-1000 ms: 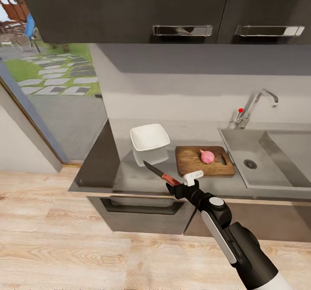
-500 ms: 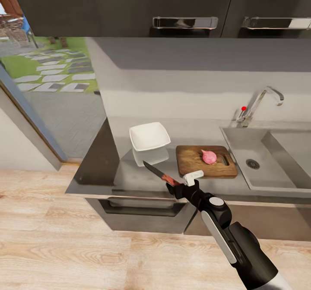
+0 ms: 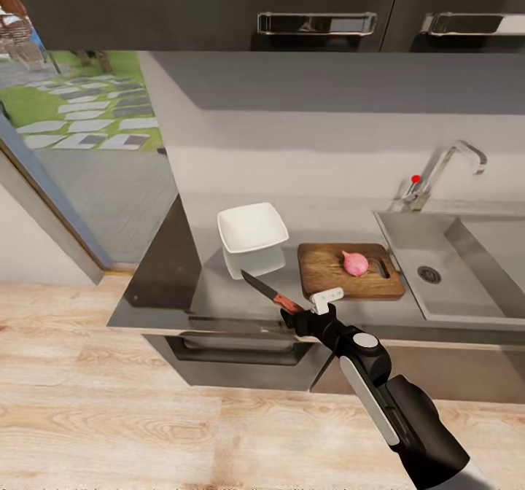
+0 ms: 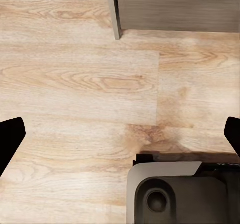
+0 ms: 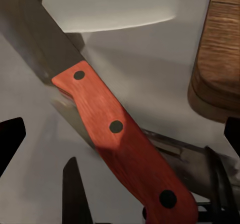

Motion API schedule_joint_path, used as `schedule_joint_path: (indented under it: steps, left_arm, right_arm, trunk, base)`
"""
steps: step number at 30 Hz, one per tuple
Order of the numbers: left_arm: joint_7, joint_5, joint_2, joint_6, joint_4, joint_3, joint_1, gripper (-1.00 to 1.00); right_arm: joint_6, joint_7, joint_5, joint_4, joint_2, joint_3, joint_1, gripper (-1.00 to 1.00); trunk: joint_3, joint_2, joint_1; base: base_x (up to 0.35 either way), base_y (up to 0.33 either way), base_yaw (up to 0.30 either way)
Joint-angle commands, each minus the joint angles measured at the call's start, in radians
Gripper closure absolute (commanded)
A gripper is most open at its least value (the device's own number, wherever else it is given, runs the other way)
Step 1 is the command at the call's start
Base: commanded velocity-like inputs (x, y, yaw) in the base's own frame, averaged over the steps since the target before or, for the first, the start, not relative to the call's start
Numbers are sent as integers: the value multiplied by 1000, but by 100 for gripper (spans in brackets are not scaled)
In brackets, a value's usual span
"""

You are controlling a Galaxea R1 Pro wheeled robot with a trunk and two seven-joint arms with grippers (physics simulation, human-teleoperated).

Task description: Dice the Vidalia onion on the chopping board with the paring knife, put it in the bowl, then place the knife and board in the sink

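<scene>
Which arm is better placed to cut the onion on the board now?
The right. Its end effector holds the knife beside the board, where the onion lies. The left end effector points at the wooden floor.

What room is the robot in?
A kitchen, most likely: there's a steel sink with a tap, a grey countertop under dark cupboards, and a chopping board.

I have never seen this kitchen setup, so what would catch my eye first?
Probably the small pink-red onion, sitting on the brown wooden chopping board beside the steel sink. Next, the red-handled paring knife in the right gripper, blade angled toward the white squarish bowl on the grey countertop.
</scene>
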Motion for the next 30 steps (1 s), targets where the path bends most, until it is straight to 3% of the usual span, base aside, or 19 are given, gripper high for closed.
schedule_joint_path:
  steps: [1,30]
  left_arm:
    - [1,10,1,-2,-1,-2,0,-100]
    - [1,10,1,-2,0,-2,0,-100]
  right_arm:
    - [4,-5,-6,-1,-1,2,-1,-100]
    - [4,-7,-4,4,-1,2,-1,-100]
  trunk:
    - [-3,-2,0]
    - [-49,-2,0]
  base:
    - [0,0,0]
    - [0,0,0]
